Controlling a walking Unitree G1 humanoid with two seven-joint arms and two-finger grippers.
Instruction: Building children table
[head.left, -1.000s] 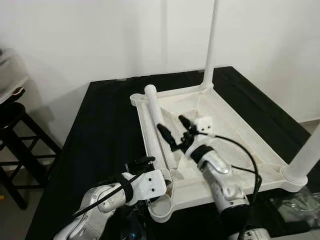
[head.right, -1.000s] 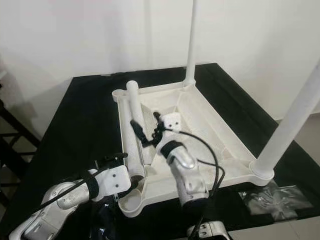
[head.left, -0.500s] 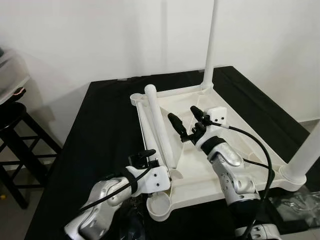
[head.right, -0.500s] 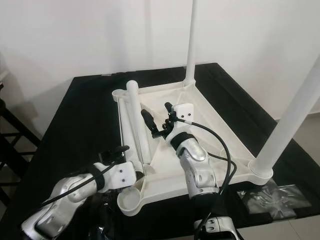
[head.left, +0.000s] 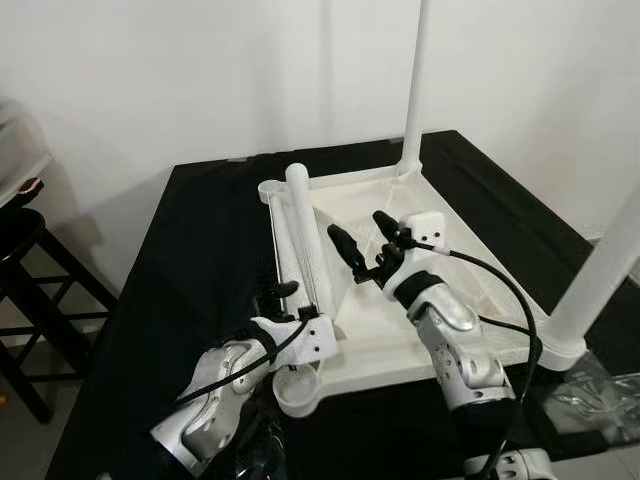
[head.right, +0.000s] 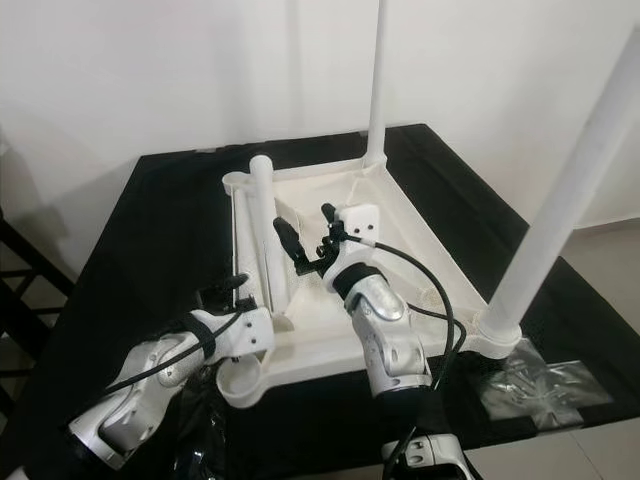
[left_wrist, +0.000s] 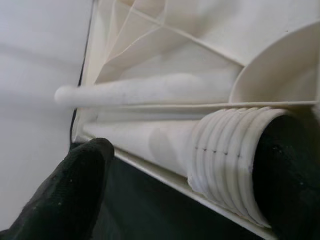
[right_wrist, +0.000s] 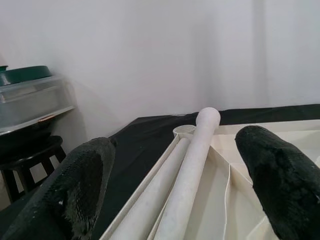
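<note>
1. The white children's table top (head.left: 470, 270) lies upside down at frame centre on the black surface (head.left: 200, 250), two legs upright.
2. A loose leg (head.left: 302, 235) lies along its left side.
3. Right gripper (head.left: 362, 238) hovers over the underside, jaws apart.
4. Left gripper (head.left: 283, 302) sits at the lower-left corner; jaw state unclear.

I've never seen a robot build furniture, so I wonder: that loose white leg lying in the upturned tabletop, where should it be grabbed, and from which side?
Probably near its threaded end, from the side. The loose table leg is a round tube lying along the left wall of the upturned tabletop, so open fingers can straddle it there. The right gripper already hovers open over the middle of the tabletop.
</note>
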